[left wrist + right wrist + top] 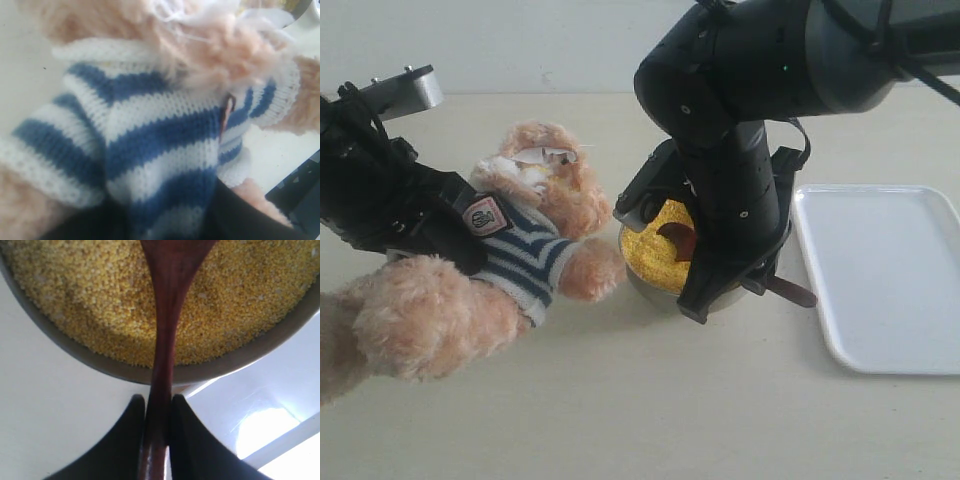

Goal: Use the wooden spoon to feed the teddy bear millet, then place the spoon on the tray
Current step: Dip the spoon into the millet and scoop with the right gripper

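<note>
Our right tool (159, 407) pinches the spoon (167, 315) by its handle, scoop end resting on the millet (85, 305). Our left tool (445, 225) holds the bear (535, 185) tilted just beside the bowl (225, 365). We dig shallow, level the spoon, then lift slowly toward the bear's face. The tray (880, 270) lies on the bowl's far side.

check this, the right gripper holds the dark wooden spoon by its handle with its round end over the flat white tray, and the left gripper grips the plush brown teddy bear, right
One error: the round end of the dark wooden spoon is over the yellow millet in the round steel bowl, not the flat white tray. The right wrist view shows it. The rest holds.
</note>
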